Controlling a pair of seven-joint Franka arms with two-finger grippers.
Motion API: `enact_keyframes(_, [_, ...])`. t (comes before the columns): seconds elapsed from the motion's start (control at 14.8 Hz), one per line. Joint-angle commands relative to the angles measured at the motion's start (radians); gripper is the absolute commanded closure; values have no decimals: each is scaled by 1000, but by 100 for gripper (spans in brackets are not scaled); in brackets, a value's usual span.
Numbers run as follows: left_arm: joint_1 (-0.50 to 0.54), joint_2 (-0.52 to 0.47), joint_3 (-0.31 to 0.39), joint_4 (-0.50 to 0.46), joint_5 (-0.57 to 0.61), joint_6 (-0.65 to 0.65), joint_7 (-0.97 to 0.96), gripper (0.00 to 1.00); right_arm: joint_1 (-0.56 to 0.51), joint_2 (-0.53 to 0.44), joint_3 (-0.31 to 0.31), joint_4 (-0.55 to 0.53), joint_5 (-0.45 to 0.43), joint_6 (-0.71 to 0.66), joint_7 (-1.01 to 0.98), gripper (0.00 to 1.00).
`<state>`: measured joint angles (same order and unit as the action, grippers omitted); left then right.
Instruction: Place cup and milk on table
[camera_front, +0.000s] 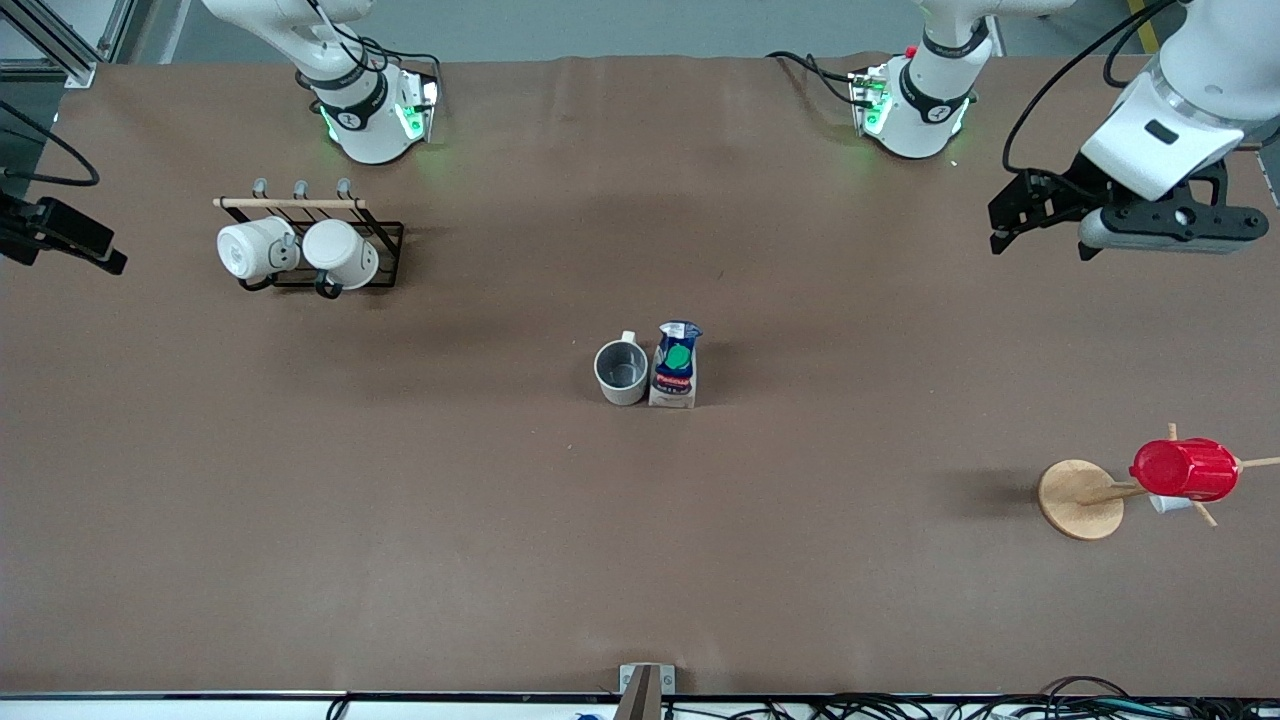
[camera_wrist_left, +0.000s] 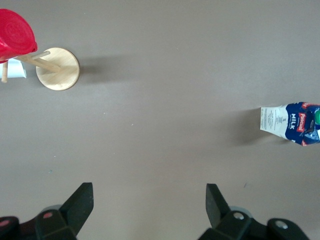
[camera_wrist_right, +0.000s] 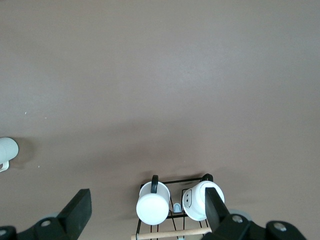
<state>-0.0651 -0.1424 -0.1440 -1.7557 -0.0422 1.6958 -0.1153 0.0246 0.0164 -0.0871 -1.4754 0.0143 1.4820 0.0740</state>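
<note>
The beige-grey cup (camera_front: 621, 372) stands upright on the brown table (camera_front: 640, 560) near its middle, handle toward the robots' bases. The blue and white milk carton (camera_front: 676, 365) with its green cap stands right beside it, toward the left arm's end. The milk also shows in the left wrist view (camera_wrist_left: 292, 122). The cup shows at the edge of the right wrist view (camera_wrist_right: 6, 150). My left gripper (camera_front: 1003, 228) (camera_wrist_left: 150, 200) hangs open and empty over the left arm's end. My right gripper (camera_front: 100, 252) (camera_wrist_right: 148, 205) hangs open and empty by the right arm's end.
A black wire rack (camera_front: 385, 255) with two white mugs (camera_front: 255, 248) (camera_wrist_right: 153, 202) stands toward the right arm's end. A wooden stand (camera_front: 1080, 498) (camera_wrist_left: 57, 68) carries a red ribbed cup (camera_front: 1185, 468) (camera_wrist_left: 15, 35) toward the left arm's end.
</note>
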Motion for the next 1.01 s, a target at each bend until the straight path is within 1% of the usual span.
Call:
enact_keyframes(0.0, [28,-16,-11,-36,-4,19,43,0,-6,7,0,13,10,-8,-11,0])
enact_keyframes(0.13, [41,6,-2,-30,-13,15,52,0,-6,7,0,14,10,-8,-11,0])
enact_keyframes(0.27, [42,56,20,28,-19,6,52,0,-6,10,0,15,10,-6,-11,0])
enact_keyframes(0.4, [38,101,26,90,-18,-37,54,0,-6,11,0,15,10,-6,-11,0])
enact_keyframes(0.54, [34,125,37,125,-24,-51,57,0,-6,11,0,15,10,-6,-11,0])
enact_keyframes(0.61, [24,127,62,127,-30,-54,71,0,-6,11,0,15,10,-6,-11,0])
enact_keyframes(0.67, [18,127,72,127,-34,-56,78,0,-6,11,0,15,10,-6,-11,0])
enact_keyframes(0.94, [-7,119,83,117,-27,-56,106,0,-6,11,0,15,10,-6,-11,0])
